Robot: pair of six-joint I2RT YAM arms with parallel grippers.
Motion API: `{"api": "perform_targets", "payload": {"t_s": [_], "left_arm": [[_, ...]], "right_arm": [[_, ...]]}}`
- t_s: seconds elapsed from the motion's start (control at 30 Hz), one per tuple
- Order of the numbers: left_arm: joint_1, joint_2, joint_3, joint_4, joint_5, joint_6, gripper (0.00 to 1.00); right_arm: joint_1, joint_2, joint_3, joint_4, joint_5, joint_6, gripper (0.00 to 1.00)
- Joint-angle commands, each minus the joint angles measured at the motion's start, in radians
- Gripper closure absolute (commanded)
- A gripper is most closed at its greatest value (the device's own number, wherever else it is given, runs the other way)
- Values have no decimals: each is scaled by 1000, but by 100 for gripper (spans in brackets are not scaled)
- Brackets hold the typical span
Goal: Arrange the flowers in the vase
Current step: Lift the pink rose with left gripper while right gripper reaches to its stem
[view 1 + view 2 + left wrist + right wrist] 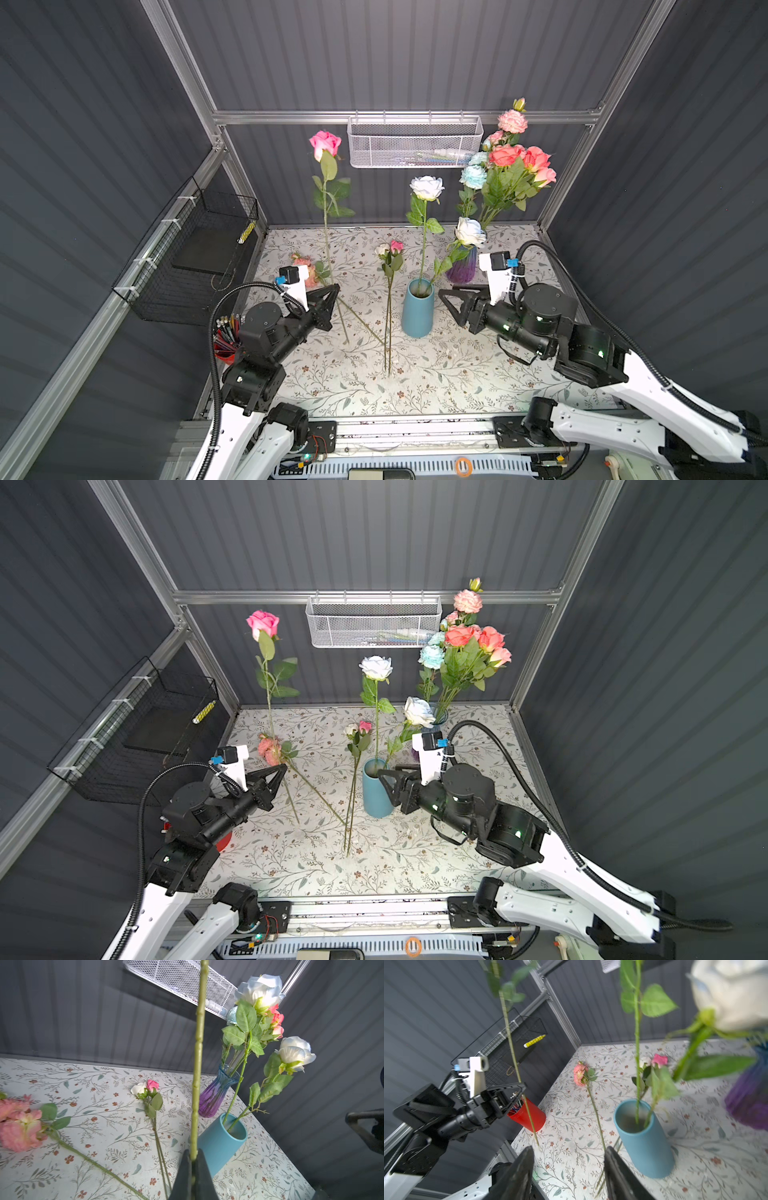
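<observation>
The left gripper (332, 287) is clamped tight on the green stem of a tall pink artificial rose (325, 143). It pinches the stem low down, so the bloom stands high above and the stem's foot hangs well above the floral-patterned tabletop (457, 374). The right gripper (569, 1153) hangs with its jaws apart and empty, just beside the matte blue cylindrical vase (417, 309), which already holds two white roses (427, 187).

I'd judge these stems light and wiry. Gripped so low, the top-heavy head will likely sway, and a hold nearer mid-stem, below the leaves, would steer it better into the vase's mouth.

A ruffled pink bloom (269, 748) and a small white-and-pink bud spray (390, 248) lie flat on the table. Take them by their thin stems, never the soft petals. A bunch of coral and pale blue flowers (511, 162) fills a purple-and-blue ribbed glass vase (214, 1095) behind.
</observation>
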Motion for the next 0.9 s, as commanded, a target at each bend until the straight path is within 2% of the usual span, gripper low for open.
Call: {"api": "perform_targets", "payload": {"t_s": [0.0,0.07,0.23,0.4,0.5,0.67,0.87], "left_arm": [[0,35,26,70,105,-79,100],[-18,46,20,99,126,-106,100],[-145,38,29,79,25,-94,100],[-244,50,23,107,-19,-98,100],[-250,57,27,110,-16,-102,100],[-253,70,5,144,5,-125,100],[-254,54,3,126,-4,-119,100]], "right_arm": [[23,105,92,-16,-6,-132,39],[23,170,164,-21,-28,-163,37],[22,348,379,-118,0,-152,38],[23,454,479,-157,-20,-131,38],[23,496,515,-145,-60,-120,38],[21,599,613,-162,-58,-110,40],[10,702,717,-154,-94,-104,46]]}}
